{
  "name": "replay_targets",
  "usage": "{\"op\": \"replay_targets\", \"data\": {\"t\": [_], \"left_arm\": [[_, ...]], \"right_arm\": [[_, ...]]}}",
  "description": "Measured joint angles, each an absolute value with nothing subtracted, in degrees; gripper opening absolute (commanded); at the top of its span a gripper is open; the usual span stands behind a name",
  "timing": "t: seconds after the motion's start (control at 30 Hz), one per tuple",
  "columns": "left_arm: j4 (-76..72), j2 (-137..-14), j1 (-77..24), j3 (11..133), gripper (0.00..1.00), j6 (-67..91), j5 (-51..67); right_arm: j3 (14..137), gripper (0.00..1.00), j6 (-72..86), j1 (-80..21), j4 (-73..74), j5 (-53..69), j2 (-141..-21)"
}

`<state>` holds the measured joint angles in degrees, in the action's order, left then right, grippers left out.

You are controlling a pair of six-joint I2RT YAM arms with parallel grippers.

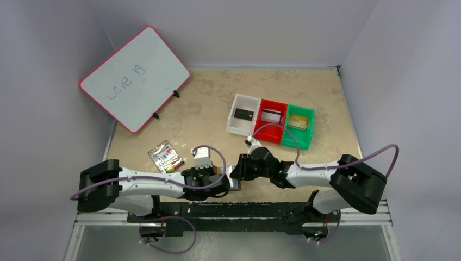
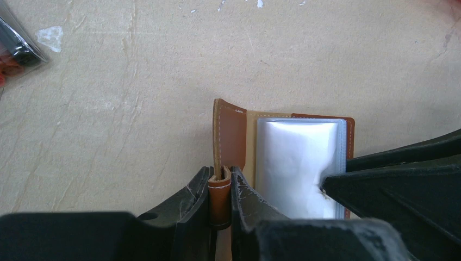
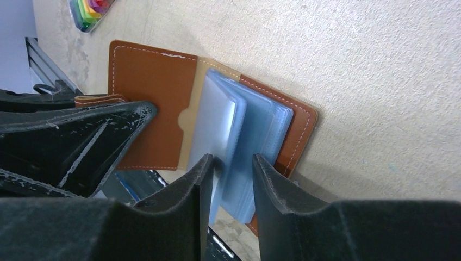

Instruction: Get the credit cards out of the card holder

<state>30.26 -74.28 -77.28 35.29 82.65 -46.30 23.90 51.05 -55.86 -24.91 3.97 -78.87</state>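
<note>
The brown card holder point(image 2: 231, 136) lies open on the table near the front edge, between both arms point(image 1: 237, 186). My left gripper point(image 2: 220, 187) is shut on its snap tab point(image 2: 219, 200). My right gripper point(image 3: 232, 163) is part open at the stack of bluish clear sleeves point(image 3: 255, 125). The sleeves I can see look empty. The black card point(image 1: 243, 114) lies in the white bin point(image 1: 237, 99), the silvery grey card point(image 1: 271, 115) in the red bin point(image 1: 274, 103), and the gold-tan card point(image 1: 297, 122) in the green bin point(image 1: 304, 140).
A white pack with rainbow stripes point(image 1: 166, 156) lies left of the card holder. A pink-rimmed whiteboard point(image 1: 133, 79) leans at the back left. The three bins stand in a row at the back centre-right. Walls enclose the table on three sides.
</note>
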Motion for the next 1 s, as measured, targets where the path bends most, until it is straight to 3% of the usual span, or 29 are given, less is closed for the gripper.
{"op": "replay_targets", "data": {"t": [0.1,0.37,0.63,1.0], "left_arm": [[30.00,-74.91,-77.28,35.29,0.10,82.37,-46.50],[24.49,-78.02,-77.28,35.29,0.07,82.28,-46.46],[17.72,-82.21,-77.28,35.62,0.07,82.28,-46.17],[15.44,-82.98,-77.28,36.97,0.08,81.84,-45.80]], "right_arm": [[23.92,0.32,51.35,-55.86,-26.15,4.08,-79.90],[25.71,0.44,50.83,-55.86,-20.27,1.96,-76.40],[25.80,0.44,49.82,-55.88,-13.98,0.49,-67.00],[25.47,0.41,49.93,-55.88,-9.15,-0.43,-62.83]]}}
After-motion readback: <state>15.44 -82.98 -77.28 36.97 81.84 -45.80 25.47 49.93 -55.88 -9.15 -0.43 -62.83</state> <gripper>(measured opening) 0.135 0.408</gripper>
